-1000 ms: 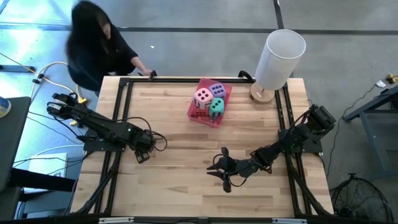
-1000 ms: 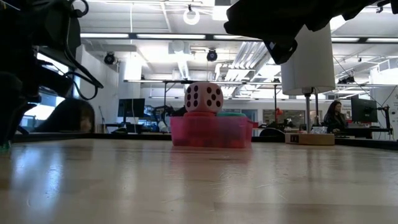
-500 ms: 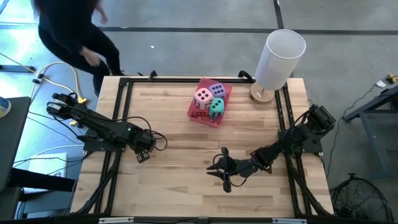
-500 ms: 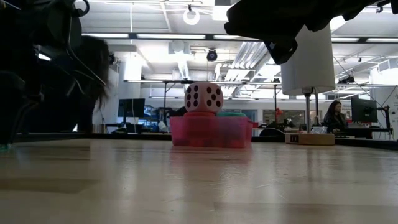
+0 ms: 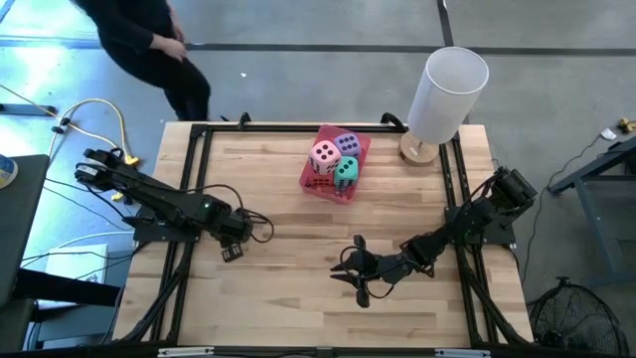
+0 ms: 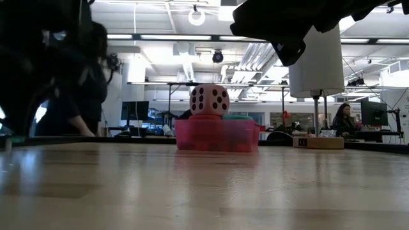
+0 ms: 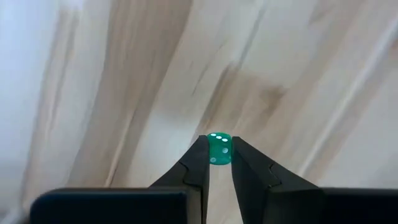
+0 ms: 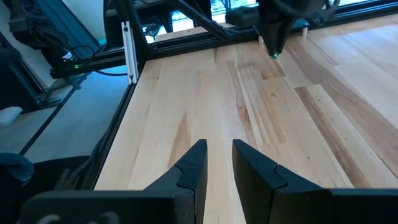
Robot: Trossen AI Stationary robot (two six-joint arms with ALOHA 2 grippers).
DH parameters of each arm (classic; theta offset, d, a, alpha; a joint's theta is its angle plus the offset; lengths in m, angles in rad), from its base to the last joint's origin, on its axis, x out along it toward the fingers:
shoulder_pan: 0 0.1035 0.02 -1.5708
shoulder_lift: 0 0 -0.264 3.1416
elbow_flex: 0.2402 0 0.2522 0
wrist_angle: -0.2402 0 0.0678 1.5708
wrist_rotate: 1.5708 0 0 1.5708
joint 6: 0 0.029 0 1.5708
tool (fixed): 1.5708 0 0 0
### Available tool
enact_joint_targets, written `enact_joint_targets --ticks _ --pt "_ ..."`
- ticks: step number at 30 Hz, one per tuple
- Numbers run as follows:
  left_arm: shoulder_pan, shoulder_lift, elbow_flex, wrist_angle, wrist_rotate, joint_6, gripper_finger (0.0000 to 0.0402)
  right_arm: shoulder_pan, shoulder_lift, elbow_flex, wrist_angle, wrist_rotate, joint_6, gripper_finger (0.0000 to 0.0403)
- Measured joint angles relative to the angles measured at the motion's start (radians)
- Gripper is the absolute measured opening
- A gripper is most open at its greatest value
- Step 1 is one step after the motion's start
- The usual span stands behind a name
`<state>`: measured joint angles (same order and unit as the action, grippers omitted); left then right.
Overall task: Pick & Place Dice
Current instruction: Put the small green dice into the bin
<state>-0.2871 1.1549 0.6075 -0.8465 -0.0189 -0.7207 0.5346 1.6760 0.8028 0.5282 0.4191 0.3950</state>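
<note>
Risk first: the left pincer [image 7: 219, 163] is closed on a small green die [image 7: 219, 148], gripping it at the very fingertips above the left part of the surface [image 5: 288, 298]. With so little finger on so small a cube, in my judgement a jolt or a quick swing could twist it out. It would then bounce or roll across the bare wood, possibly to the frame at the edge.

Second concern is the destination, if the pink tray [image 6: 217, 135] is intended. It sits at the far middle of the surface and is already crowded with large dice: pink die [image 5: 324, 154], purple die [image 5: 347, 143] and teal die [image 5: 346, 171], the pink one riding above the rim. A small die let go onto those tops could glance off and land outside. A low approach could knock the pink die.

Third concern: the right pincer [image 8: 219, 152] rests near the front middle, its fingers a narrow gap apart and holding nothing. It lies well off a straight path from the left arm to the tray, but a careless sweep could bring the two arms together.

A person [image 5: 149, 45] is beyond the far left corner, clear of the arms. A white cylinder [image 5: 449, 89] stands at the far right corner, well apart from the work.

Markings: no brand, label or legible writing anywhere — only pips, white on the small die, dark on the large ones.
</note>
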Motion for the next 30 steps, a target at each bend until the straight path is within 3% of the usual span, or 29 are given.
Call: enact_joint_targets --ticks 6,13,21,30 --pt "0.004 0.0 0.131 0.086 -0.087 0.143 0.0044 0.0 0.0 0.0 0.005 0.0 0.0 0.0065" --pt "0.15 0.0 0.18 0.42 -0.111 0.464 0.0044 0.0 0.0 0.0 0.007 0.0 0.0 0.0065" --pt "0.449 0.083 0.181 0.757 0.128 0.651 0.0044 0.0 0.0 0.0 0.007 0.001 -0.006 0.0065" --pt "0.555 0.32 0.181 1.025 0.253 0.721 0.0044 0.0 0.0 0.0 0.0 0.0 -0.007 0.0065"
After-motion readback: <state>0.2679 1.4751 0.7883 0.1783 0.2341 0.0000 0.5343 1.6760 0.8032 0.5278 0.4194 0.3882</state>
